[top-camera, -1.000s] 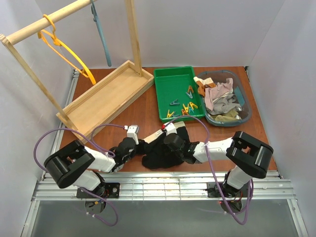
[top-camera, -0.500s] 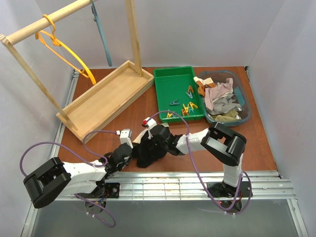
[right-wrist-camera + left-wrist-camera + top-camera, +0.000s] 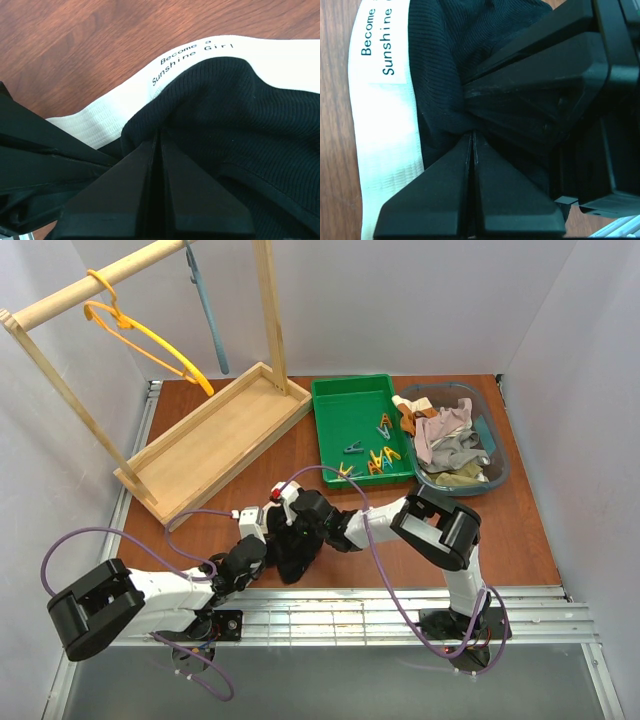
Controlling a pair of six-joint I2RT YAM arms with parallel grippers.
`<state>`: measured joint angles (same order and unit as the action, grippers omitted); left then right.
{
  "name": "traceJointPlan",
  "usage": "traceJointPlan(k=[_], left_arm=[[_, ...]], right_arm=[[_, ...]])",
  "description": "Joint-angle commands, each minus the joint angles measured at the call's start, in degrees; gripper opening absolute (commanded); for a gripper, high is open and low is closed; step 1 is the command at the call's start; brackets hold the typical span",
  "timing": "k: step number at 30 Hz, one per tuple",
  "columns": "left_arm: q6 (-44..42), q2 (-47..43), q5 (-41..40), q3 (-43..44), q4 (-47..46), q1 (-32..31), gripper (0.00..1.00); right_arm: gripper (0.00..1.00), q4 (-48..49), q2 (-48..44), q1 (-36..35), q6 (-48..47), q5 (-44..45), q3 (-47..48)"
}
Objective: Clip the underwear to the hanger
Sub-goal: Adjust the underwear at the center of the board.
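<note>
**Both end effectors on the garment; hanger out of reach on the rail**

Finding: The underwear [image 3: 291, 558] lies bunched on the bench [image 3: 520, 530], in front of the green tray [image 3: 322, 435] and towards the near edge. The left end effector [image 3: 471, 134] is closed tight on the black fabric just inside the white waistband [image 3: 385, 150]. The right end effector [image 3: 160, 132] is likewise clamped on the black cloth beside the same band. The two heads are pressed close together. The hanger [image 3: 150, 338] hangs on the wooden rail [image 3: 90, 285], well to the far left of the green tray. It is not touching the garment.

Risks:
- Both grips appear to be on one fold. Lifting may raise a crumpled wad rather than a spread edge.
- The heads are crowded and could collide or snag cable if they are drawn apart carelessly.
- The hanger hangs loose and tilted, so it is likely to swing on contact.
- The pegs [image 3: 375, 458] sit inside the green tray, so one grip must be freed to fetch one.

Clearance: Open bench lies left of and in front of the green tray. The near edge is close in front of the garment. The rack base [image 3: 215, 435] narrows the route left of the green tray.
</note>
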<state>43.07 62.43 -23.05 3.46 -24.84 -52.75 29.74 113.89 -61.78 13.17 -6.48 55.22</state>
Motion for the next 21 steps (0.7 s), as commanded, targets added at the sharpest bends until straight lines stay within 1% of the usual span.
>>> traceJointPlan(k=[1, 6, 9, 12, 16, 20, 21], left_arm=[[0.8, 2.2, -1.1, -1.0, -2.7, -0.5, 0.0], [1.1, 7.2, -1.2, -1.4, -7.4, -0.8, 0.0], [1.2, 9.8, -2.0, -1.7, -9.5, -1.6, 0.0], [0.9, 10.8, -2.4, -1.3, -10.5, -2.4, 0.0], [-0.5, 10.3, -3.3, -0.6, -10.2, -3.1, 0.0], [-0.4, 9.8, -3.4, 0.1, -9.8, -3.3, 0.0], [-0.3, 9.7, -2.9, 0.2, -10.2, -3.5, 0.04]], right_arm=[[0.01, -9.3, 1.0, 1.6, -2.0, -0.2, -2.1], [0.01, -12.2, -3.5, 6.7, -4.9, 3.0, -3.5], [0.01, -13.2, -4.0, 9.2, -6.3, 2.3, -2.8], [0.01, -13.7, -2.1, 10.9, -7.7, 0.1, -0.6], [0.01, -14.8, 1.1, 11.0, -10.0, -1.7, 3.6], [0.01, -17.0, 4.0, 11.3, -11.5, -0.5, 9.1], [0.01, -17.9, 4.7, 11.6, -11.7, -0.3, 9.8]])
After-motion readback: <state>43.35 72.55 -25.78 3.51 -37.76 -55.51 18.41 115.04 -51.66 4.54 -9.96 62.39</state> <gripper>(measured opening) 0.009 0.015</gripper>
